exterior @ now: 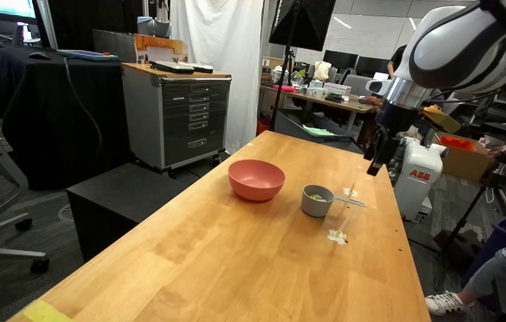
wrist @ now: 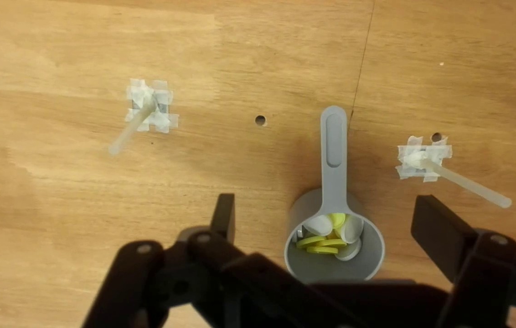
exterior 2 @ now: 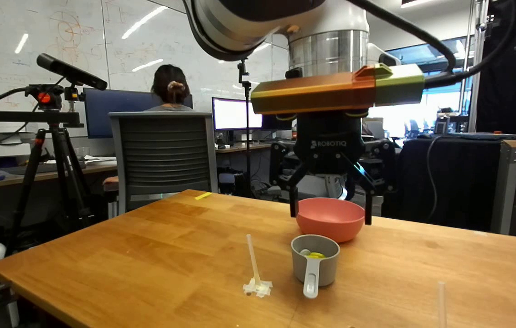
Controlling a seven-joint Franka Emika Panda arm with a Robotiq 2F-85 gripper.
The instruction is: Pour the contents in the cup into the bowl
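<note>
Grey cup [exterior: 315, 206], likely light, stiff; I'd take handle [wrist: 334, 150] (slim, perhaps slippery), keep loose discs [wrist: 331, 243] level. My gripper [exterior 2: 331, 218]: jaws wide apart, empty.

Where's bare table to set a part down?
Biggest free patch: table between bowl and yellow tape. Another: between bowl and the end by the grey bin. Crowded: around the cup, bowl on one side, handle between two taped sticks; open jaws hang above the table.

Past the far edge of the desk [exterior 2: 148, 255], a window [exterior 2: 440, 101] glares white. In the wrist view, the gripper [wrist: 325, 212] looks dark and blurry.
</note>
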